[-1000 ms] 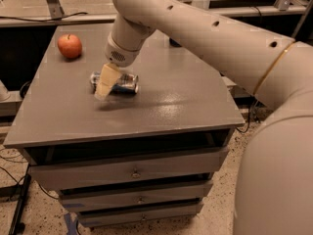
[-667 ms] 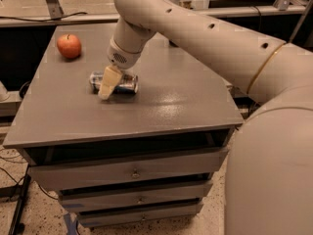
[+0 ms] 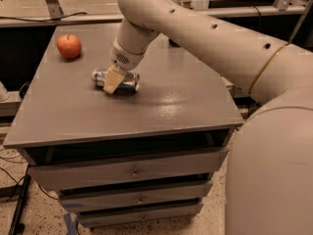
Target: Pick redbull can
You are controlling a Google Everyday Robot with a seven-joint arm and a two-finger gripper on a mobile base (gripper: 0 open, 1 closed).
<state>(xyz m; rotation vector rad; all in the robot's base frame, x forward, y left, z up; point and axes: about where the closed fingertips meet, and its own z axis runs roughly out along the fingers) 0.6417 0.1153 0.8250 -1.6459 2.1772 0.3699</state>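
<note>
The redbull can [image 3: 128,85], slim, silver with blue patches, lies on its side on the grey cabinet top [image 3: 161,102], left of the middle. My gripper [image 3: 113,80] is down on the can, reaching from the back right, and its cream tip covers the can's middle. The can's two ends stick out on either side of the gripper. The can rests on the surface.
A red apple [image 3: 69,46] sits at the back left corner. A dark object [image 3: 173,43] shows at the back, mostly hidden behind my arm. The cabinet has several drawers [image 3: 132,173] below. My large arm fills the right side of the view.
The gripper has shifted slightly to the right over the can and sits closer on it. The can has shifted slightly too, and the apple has not moved.
</note>
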